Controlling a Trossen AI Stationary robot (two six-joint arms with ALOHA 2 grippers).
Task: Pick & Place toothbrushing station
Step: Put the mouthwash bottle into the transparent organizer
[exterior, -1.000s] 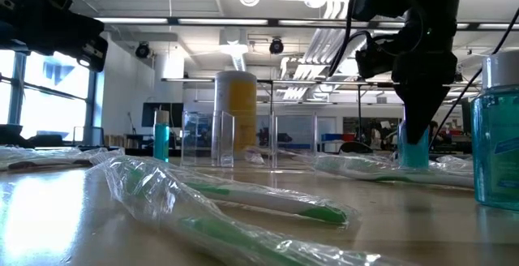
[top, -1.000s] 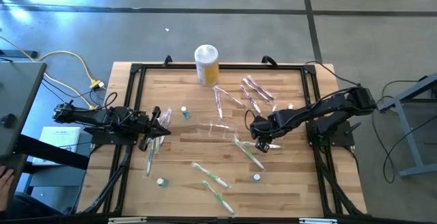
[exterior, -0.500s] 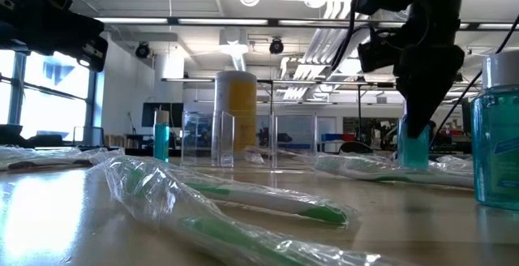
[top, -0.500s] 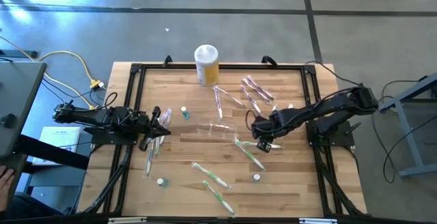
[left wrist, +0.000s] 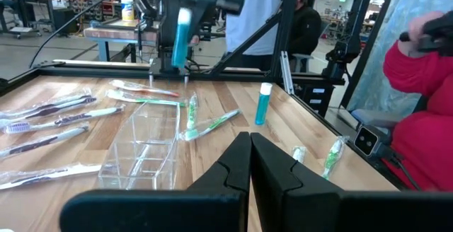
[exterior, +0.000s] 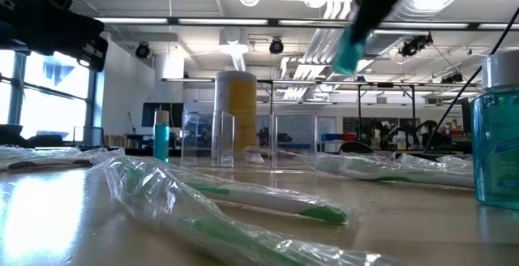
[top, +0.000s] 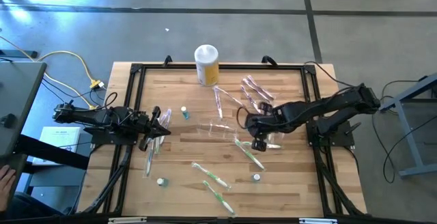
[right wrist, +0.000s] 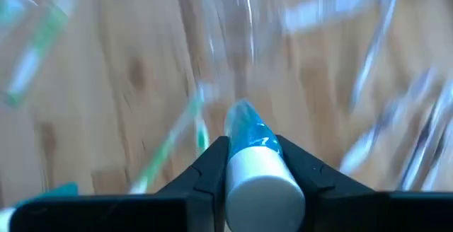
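The clear holder [top: 220, 130] lies mid-table, its long axis running left to right, while the right gripper [top: 257, 136] beside it clamps a blue tube [right wrist: 251, 146] and the left gripper [top: 156, 130] rests closed.

Toothbrushing station [top: 220, 130], frame centre: colourless, see-through. Canister [top: 207, 64], upper centre: yellow, white lid. Tube [right wrist: 255, 163] in the right gripper [right wrist: 249, 163]: blue-teal, white cap. Wrapped toothbrushes [top: 212, 177], lower centre: green and white. Table [top: 287, 183]: light striped wood, black frame.
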